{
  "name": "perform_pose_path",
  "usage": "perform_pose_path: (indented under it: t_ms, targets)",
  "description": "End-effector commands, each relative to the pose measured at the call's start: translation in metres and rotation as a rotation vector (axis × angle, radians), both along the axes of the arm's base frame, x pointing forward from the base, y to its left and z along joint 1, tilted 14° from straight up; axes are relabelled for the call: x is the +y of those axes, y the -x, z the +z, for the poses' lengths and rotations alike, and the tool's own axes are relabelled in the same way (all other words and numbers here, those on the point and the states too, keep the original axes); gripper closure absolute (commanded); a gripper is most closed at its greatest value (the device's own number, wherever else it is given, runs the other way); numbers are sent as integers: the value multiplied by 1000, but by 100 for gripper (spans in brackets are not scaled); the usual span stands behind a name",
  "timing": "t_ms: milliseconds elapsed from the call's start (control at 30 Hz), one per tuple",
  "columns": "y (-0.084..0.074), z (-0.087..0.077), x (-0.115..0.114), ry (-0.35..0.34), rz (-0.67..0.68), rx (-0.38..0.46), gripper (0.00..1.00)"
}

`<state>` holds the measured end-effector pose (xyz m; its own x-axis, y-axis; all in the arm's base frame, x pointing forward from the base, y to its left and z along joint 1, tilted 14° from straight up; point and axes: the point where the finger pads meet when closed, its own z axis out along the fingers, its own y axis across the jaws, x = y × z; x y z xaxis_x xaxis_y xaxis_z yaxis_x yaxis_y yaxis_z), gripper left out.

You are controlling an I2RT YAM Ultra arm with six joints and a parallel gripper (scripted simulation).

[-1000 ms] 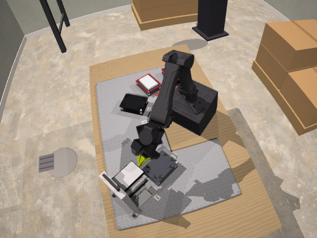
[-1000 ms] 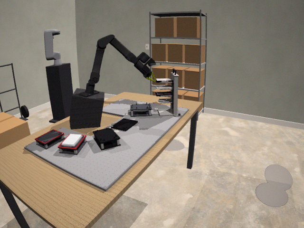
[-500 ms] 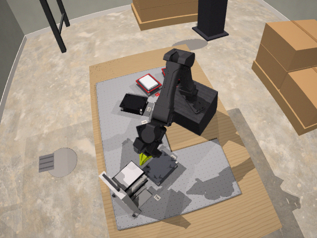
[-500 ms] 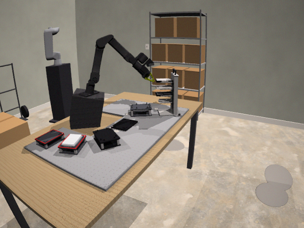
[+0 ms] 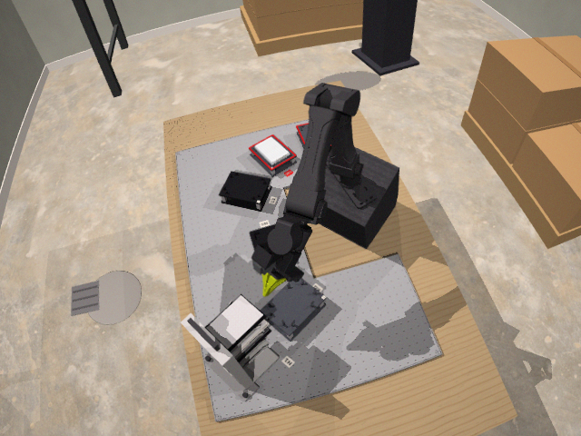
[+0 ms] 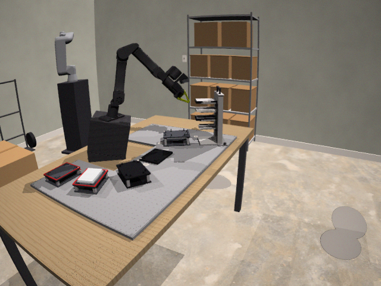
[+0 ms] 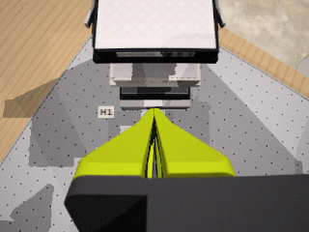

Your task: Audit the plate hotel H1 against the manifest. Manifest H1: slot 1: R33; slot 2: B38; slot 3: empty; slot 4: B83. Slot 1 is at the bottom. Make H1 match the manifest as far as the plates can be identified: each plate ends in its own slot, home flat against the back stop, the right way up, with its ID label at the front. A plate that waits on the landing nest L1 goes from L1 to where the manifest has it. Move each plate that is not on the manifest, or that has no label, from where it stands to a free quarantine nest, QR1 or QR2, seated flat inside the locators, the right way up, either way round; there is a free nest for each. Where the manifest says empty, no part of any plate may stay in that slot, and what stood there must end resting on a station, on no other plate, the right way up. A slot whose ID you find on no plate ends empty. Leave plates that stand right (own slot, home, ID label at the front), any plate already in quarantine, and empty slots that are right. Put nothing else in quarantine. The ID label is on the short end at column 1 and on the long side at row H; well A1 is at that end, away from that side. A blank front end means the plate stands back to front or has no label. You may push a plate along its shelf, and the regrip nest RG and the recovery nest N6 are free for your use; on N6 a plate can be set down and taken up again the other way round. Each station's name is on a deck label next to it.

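Note:
My gripper (image 5: 270, 287) (image 6: 184, 99) (image 7: 154, 116) is shut on nothing. It hangs in the air just in front of the plate hotel H1 (image 5: 228, 359) (image 6: 219, 117), near the height of the top slot. A white-topped plate (image 5: 236, 316) (image 6: 203, 99) (image 7: 154, 24) lies in the top slot. Its front end faces me and shows no ID that I can read. Below it, two more plates show in the wrist view, a light one (image 7: 154, 72) and a dark one (image 7: 154, 91); their labels are too small to read. The H1 deck label (image 7: 105, 112) lies left of my fingers.
An empty dark nest with locator pins (image 5: 294, 307) (image 6: 175, 136) stands right beside the hotel, under my arm. Further back are a black nest (image 5: 244, 188) (image 6: 133, 171) and two red-framed nests, one with a white plate (image 5: 271, 150) (image 6: 89, 175), one empty.

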<state>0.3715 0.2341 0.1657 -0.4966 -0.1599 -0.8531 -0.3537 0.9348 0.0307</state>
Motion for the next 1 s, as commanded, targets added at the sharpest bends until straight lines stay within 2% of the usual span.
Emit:
perform_pose_path:
  t_ms: [0, 967]
  targets:
    - [6, 6, -1, -10, -2, -18, 100]
    - [48, -9, -17, -1, -3, -4, 100]
